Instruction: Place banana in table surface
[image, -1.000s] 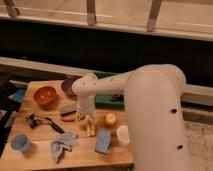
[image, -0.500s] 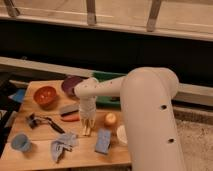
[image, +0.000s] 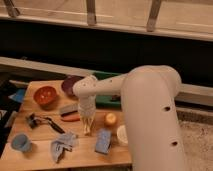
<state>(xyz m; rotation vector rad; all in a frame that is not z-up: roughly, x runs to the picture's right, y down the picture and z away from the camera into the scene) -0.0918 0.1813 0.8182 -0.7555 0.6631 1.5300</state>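
Observation:
The pale yellow fingers of my gripper (image: 87, 122) hang nearly upright, their lower ends at or just above the table surface (image: 80, 156). The gripper points straight down over the middle of the light brown wooden tabletop and looks shut, with no banana in it. The orange carrot (image: 70, 118) lies just to its left and the round yellow-orange fruit (image: 110, 119) just to its right. The big white arm (image: 150, 115) covers the table's right side.
A red-orange bowl (image: 45, 95) and a purple bowl (image: 69, 85) stand at the back left, a green tray (image: 107, 99) behind the gripper. A black tool (image: 42, 121), blue cup (image: 20, 142), grey-blue cloth (image: 62, 145), blue packet (image: 103, 141) and white cup (image: 121, 135) lie near the front.
The gripper has come down slightly, bringing its lower end closer to the tabletop. The other things have not moved.

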